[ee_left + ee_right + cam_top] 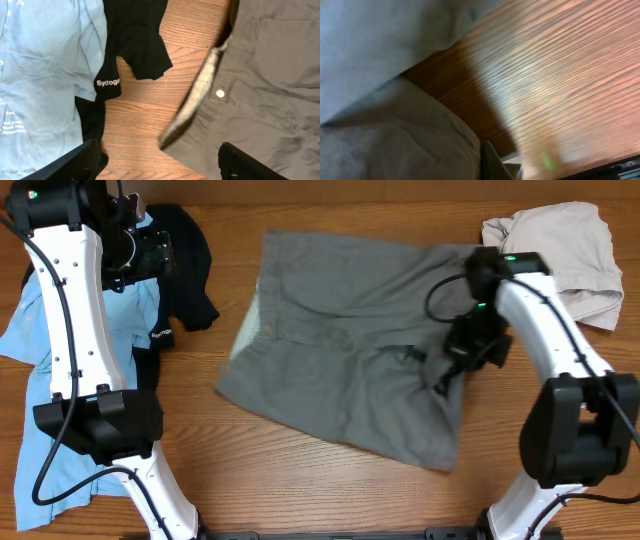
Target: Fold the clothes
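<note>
The large grey-olive shorts (340,350) lie spread across the middle of the table. The waistband and a pale button show in the left wrist view (270,75). My right gripper (445,370) sits at the shorts' right edge and appears shut on the fabric. In its wrist view the grey cloth (380,50) fills the left side against the jaws (490,160). My left gripper (165,252) is open and empty, high over the black shirt (195,260). Bare wood lies between its fingers (159,146). A light blue printed shirt (30,330) lies at far left.
Beige shorts (570,240) lie crumpled at the back right corner. The black shirt's sleeve (135,35) and the blue shirt (45,65) lie left of the shorts' waistband. The wooden table (300,480) shows bare along the front.
</note>
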